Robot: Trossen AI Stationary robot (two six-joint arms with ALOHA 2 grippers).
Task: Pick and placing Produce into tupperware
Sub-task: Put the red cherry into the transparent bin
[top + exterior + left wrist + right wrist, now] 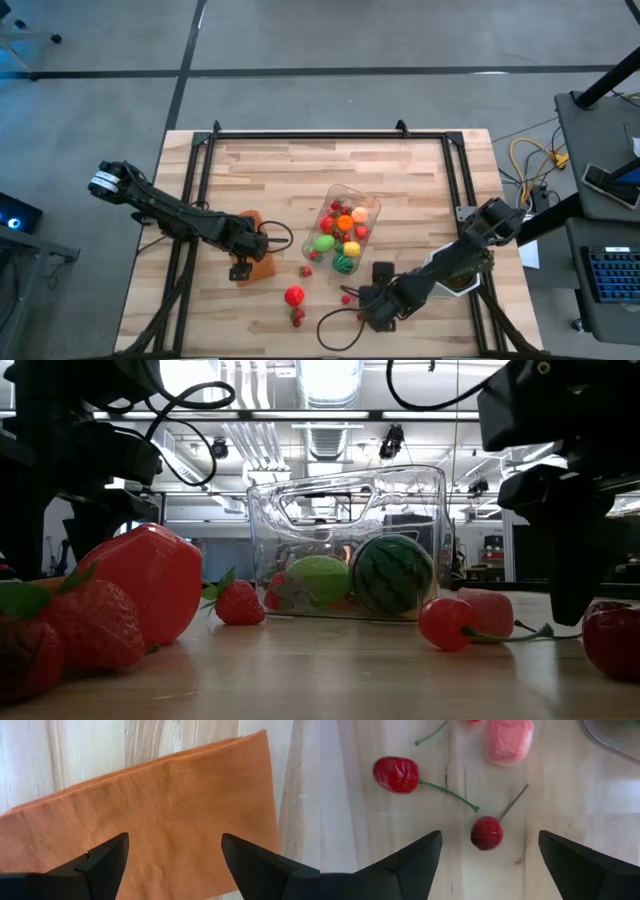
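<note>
So on the left, the left gripper is parked over the flat orange cloth, fingers spread, nothing between them, and no fruit close to it. Moving right, a big red piece sits near the front edge, and the tupperware is mid-table, already holding a bunch of produce. Further right is where it matters: the right gripper hovers with its jaws wide apart, and a small red cherry lies straight ahead between them, stem angling away toward the container. Right arm's clearly the nearer one, so I'd guess it just drops down onto it.
</note>
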